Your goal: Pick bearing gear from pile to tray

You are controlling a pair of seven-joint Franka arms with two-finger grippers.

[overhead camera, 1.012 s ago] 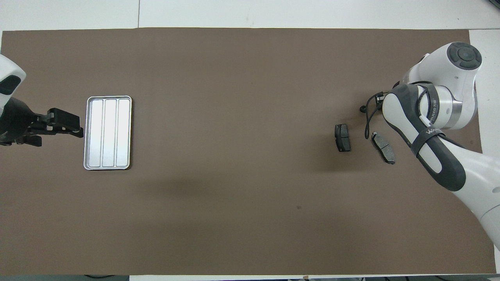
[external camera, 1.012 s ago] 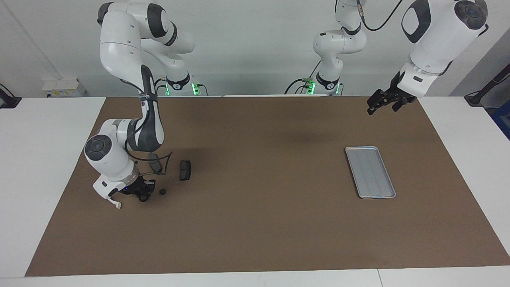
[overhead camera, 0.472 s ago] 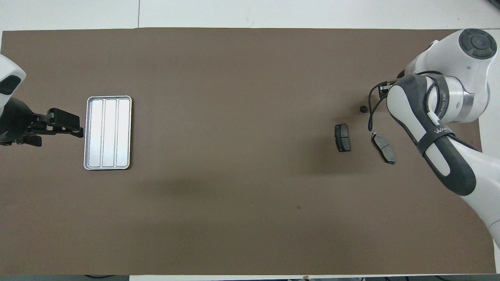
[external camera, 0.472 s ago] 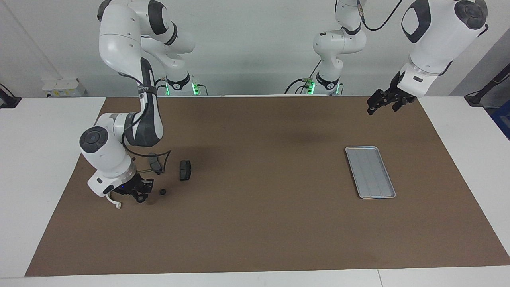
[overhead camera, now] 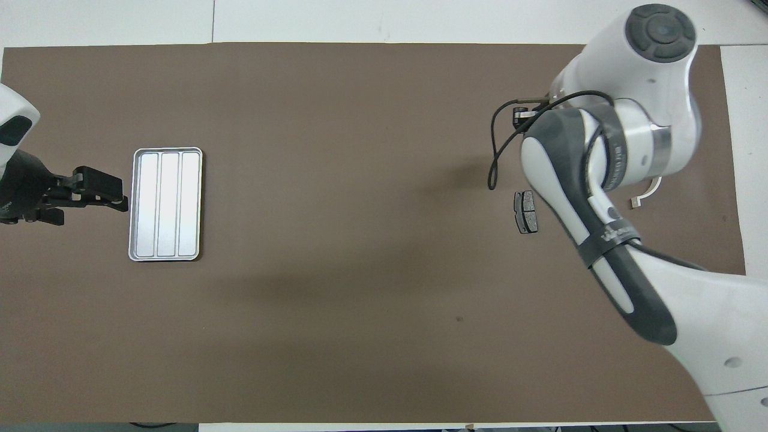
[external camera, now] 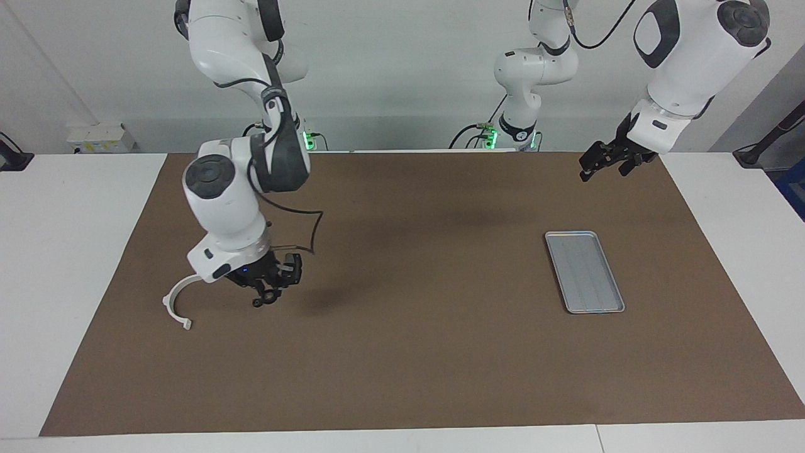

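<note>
Right claw [external camera: 263,298] is seen up over the counter [external camera: 409,365], pinched nearly closed, prob. on the small dark gear [external camera: 258,303]. Light, stiff, slippery: best gripped across its rim. Tray [external camera: 585,272] is well apart from it; left claw [external camera: 600,165] waits, spread wide.

The tray [external camera: 585,272] is a flat, silver-grey metal rectangle with rounded corners, a low rim and faint lengthwise ridges. It holds nothing and lies on the mat, well apart from the raised left gripper [external camera: 602,166]. The pile sits around the right gripper [external camera: 267,294]. A white curved half-ring bracket [external camera: 175,306] lies flat just beside it, toward the right arm's end of the table. One dark grey pad [overhead camera: 526,212] lies flat near it. A tiny black round piece [external camera: 258,303] shows at its tip; whether it is held cannot be told.
</note>
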